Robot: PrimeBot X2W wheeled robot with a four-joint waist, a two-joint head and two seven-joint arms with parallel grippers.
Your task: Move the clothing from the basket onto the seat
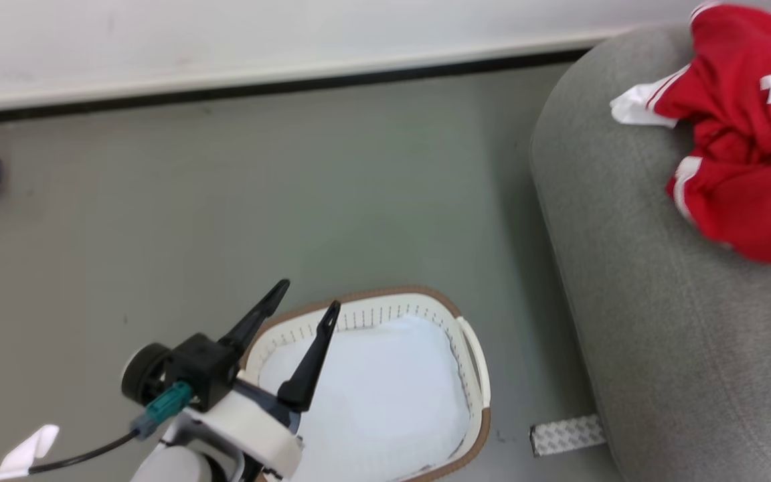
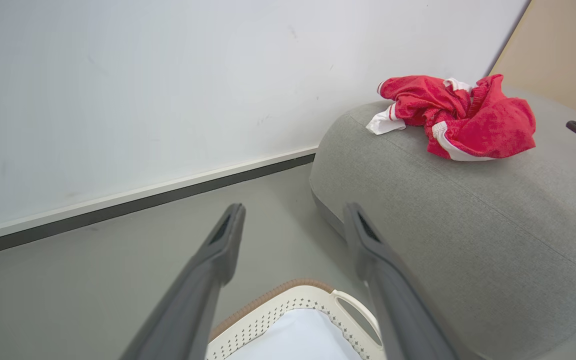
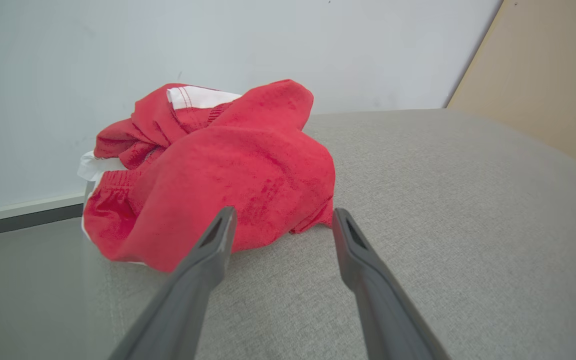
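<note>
Head view: patterned strip [image 1: 567, 434] lies between basket [image 1: 478, 365] and seat [image 1: 660, 321].

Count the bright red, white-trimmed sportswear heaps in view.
1: a crumpled red heap on the grey woven-fabric sofa near the wall; it may hide several pieces. The cream perforated plastic basket holds a pale pad.

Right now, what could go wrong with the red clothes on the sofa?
The clothing is bunched near the rounded corner of the seat, so it might slide onto the floor. The open right tool sits close to the fabric; pulling back could snag and drag it. The left tool hangs by the basket rim and might bump it.
</note>
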